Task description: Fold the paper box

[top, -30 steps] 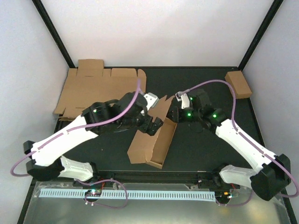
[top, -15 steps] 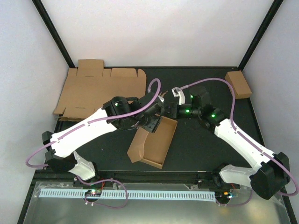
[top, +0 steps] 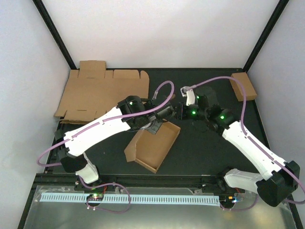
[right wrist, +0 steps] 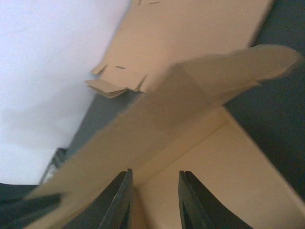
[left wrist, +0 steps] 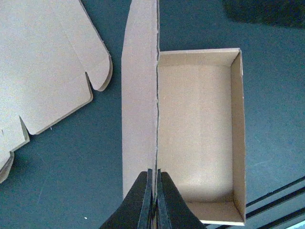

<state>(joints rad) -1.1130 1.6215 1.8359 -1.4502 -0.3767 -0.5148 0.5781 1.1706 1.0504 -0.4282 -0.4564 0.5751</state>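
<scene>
**Item 1, paper box [top: 153,144].** It sits near the middle of the black table [top: 209,143], skewed to the table edges, just in front of both grippers. It is partly formed. In the left wrist view I see an open shallow tray [left wrist: 198,133] with walls standing at the far end, the near end and the right side. A long panel rises along the left side of the tray. In the right wrist view a loose flap [right wrist: 209,81] crosses the frame at a slant, blurred.

**Item 2, left gripper [top: 159,121].** It is at the far end of the box. In its own camera the fingers are pressed together [left wrist: 153,172], pinching the thin top edge of the long left panel.

**Item 3, right gripper [top: 180,110].** It is just beyond the far right corner of the box, near the left gripper. In its own camera the two fingers stand partly apart [right wrist: 155,174]. I see only the inside of the box in the gap, and I see no cardboard between the pads.

**Item 4, flat cardboard sheet [top: 102,91].** It is an unfolded die-cut blank lying at the back left of the table, well apart from the box. Its tabs [left wrist: 97,71] show in the left wrist view.

**Item 5, small closed box [top: 243,86].** It is brown and sits at the back right corner, well apart from everything else.
</scene>
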